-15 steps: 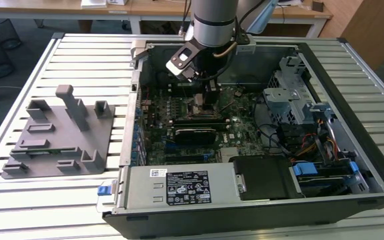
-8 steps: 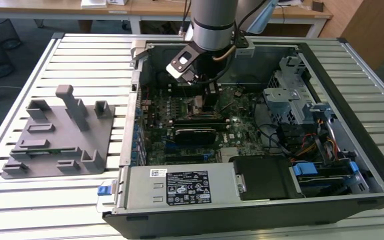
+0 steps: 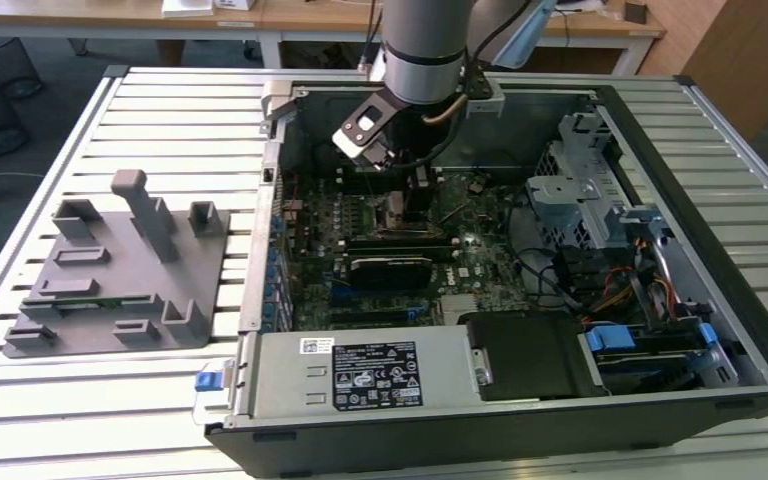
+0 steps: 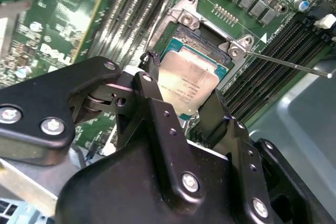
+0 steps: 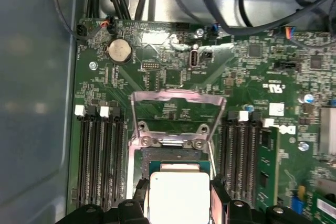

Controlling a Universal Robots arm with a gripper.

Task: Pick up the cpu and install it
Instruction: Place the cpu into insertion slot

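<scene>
Clamping the cpu (image 5: 178,195) by two opposite edges, the gripper (image 4: 185,96) hangs low over the open socket (image 5: 173,156) on the motherboard (image 5: 252,77), load frame (image 5: 178,96) flipped up; judged best done by keeping it flat, squared to socket walls, coming straight down, no sideways sliding.

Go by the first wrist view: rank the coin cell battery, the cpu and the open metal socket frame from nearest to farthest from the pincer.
1. cpu, held in the pincer over the socket.
2. metal socket frame, swung open just beyond the socket.
3. coin cell battery, farthest, past the frame and off to one side.
</scene>
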